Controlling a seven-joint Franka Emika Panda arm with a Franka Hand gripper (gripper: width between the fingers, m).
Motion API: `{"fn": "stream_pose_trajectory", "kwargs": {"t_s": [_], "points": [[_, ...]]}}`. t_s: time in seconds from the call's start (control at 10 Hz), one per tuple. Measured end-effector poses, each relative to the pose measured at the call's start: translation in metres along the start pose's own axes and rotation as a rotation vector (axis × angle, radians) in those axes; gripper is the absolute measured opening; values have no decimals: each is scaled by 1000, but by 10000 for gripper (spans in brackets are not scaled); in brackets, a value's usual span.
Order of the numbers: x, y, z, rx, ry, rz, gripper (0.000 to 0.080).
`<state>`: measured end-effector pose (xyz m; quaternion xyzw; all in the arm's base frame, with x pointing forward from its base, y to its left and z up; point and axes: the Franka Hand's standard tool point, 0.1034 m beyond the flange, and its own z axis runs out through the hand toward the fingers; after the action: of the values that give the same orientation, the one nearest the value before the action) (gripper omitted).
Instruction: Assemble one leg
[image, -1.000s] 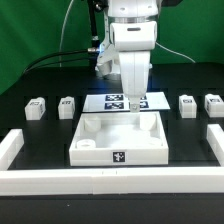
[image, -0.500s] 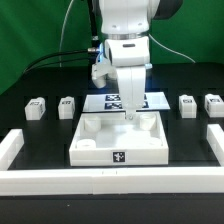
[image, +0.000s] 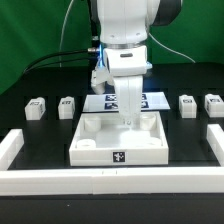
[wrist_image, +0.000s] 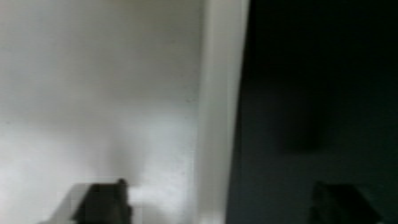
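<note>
Black tabletop (image: 40, 135) carries all parts, fenced on the near side and both flanks by a white rail (image: 110, 180). A large white square plastic panel with corner holes (image: 145, 146) lies at centre, near side. The white Franka arm (image: 125, 30) stands over the panel's far portion; the thin flat white marker board (image: 152, 99) lies just beyond.

The two-finger gripper (image: 128, 120) hangs low over the panel. In the wrist view its dark fingertips (wrist_image: 102, 203) are apart, with the panel's far edge between them.

Four small white blocky plastic legs with square marker tags rest ungrasped on the table:
- On the exterior view's left: outer left leg (image: 36, 108), inner left leg (image: 66, 105).
- On the exterior view's right: inner right leg (image: 187, 103), outer right leg (image: 213, 102).

Judgement: reaching any leg requires sideways travel, and both inner legs appear about equally distant. Their long axes are too small to resolve
</note>
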<state>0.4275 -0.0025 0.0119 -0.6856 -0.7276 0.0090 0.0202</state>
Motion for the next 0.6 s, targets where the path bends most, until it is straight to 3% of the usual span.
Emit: {"fn": "stream_pose_trajectory", "kwargs": {"t_s": [0.1, 0.3, 0.6], "points": [[0, 0, 0, 0, 0, 0, 402], [0, 0, 0, 0, 0, 1, 69], [-1, 1, 0, -4, 0, 1, 58]]}}
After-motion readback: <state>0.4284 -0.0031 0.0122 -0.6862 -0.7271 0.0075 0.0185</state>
